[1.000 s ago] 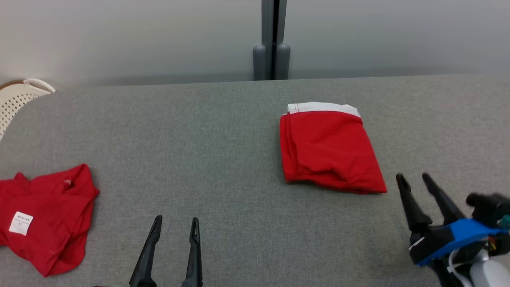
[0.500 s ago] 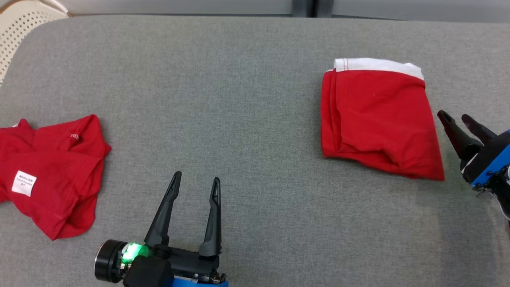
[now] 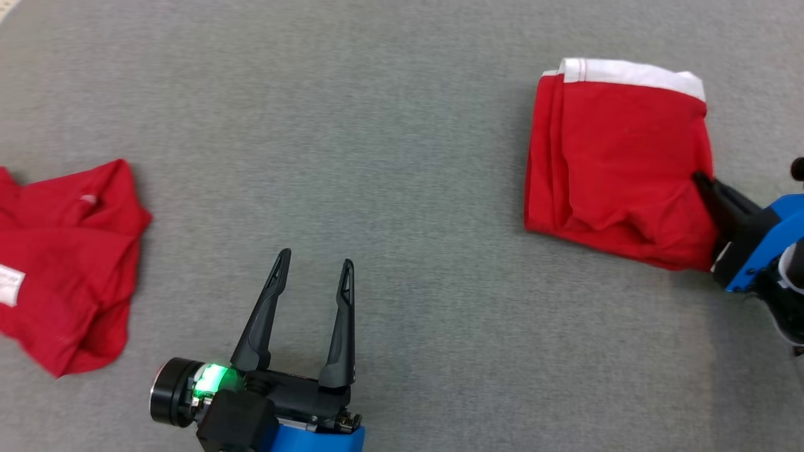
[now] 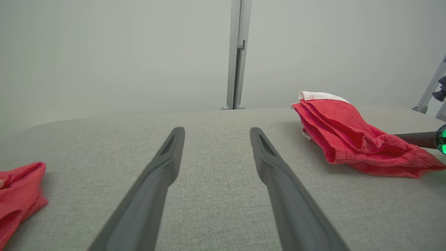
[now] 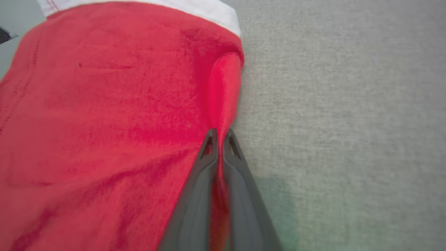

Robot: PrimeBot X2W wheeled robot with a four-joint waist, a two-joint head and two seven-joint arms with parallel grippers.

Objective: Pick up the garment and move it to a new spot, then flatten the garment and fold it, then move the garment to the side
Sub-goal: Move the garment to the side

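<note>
No writing can be read. The white label (image 3: 6,285) on the crumpled red garment (image 3: 69,251) is cut by the head view's edge, its print illegible.

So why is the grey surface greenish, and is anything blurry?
Right wrist view: green glow tints the grey fabric tabletop beside the right hand, and the folded red garment with white waistband looks smeared. Left wrist view: the lens bows the tabletop's far edge.

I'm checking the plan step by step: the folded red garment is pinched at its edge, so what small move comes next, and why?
Probably raise the right gripper a little, to test the hold before carrying. Its jaws are shut on the right edge of the folded garment, which rests on the table.
</note>
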